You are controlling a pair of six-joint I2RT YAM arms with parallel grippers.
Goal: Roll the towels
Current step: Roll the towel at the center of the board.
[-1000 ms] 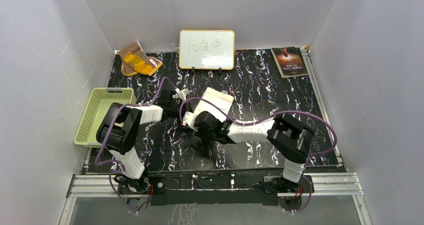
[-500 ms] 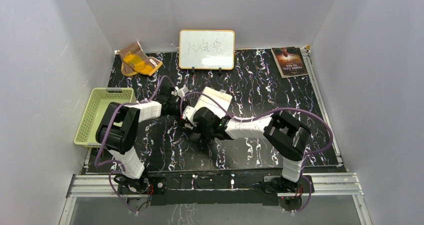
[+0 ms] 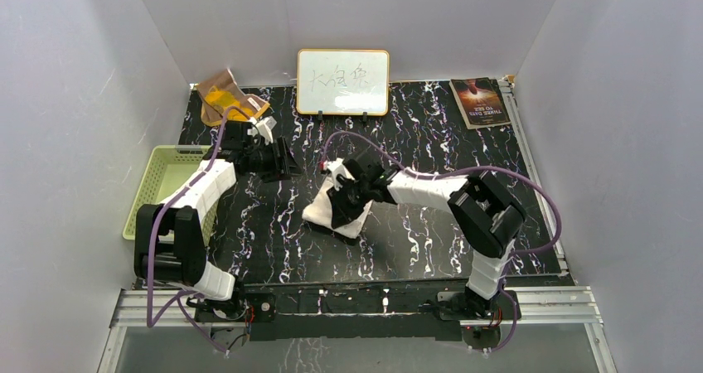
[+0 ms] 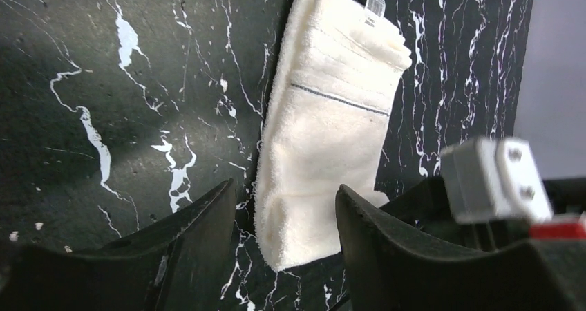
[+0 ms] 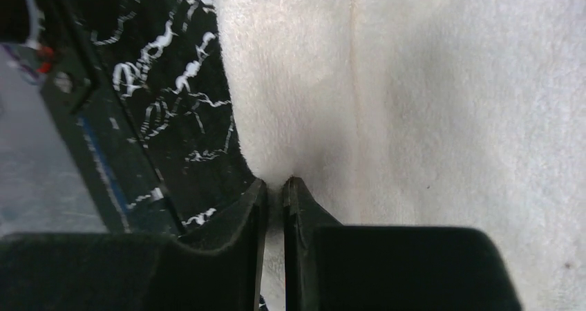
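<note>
Towels count one. One cream-beige towel (image 3: 332, 211), folded, lies in the middle of the black marbled surface (image 3: 431, 166), a thin dark line crossing it. One orange-and-brown bag (image 3: 222, 99) sits crumpled at the far-left corner, well apart. The right tool (image 5: 275, 184) has its fingers pressed nearly together, pinching a fold at the cream towel's edge. The left tool (image 4: 285, 190) hovers spread, gripping nothing, off the towel's far-left side. One green basket (image 3: 166, 192), one whiteboard (image 3: 342, 81) and one booklet (image 3: 479, 102) stand around.

The large towel (image 3: 336, 207) lies mid-worktop (image 3: 481, 157), with the basket (image 3: 166, 186) at the left edge, the small bag (image 3: 222, 98) far left, the whiteboard (image 3: 342, 81) behind centre and the booklet (image 3: 479, 101) far right.
</note>
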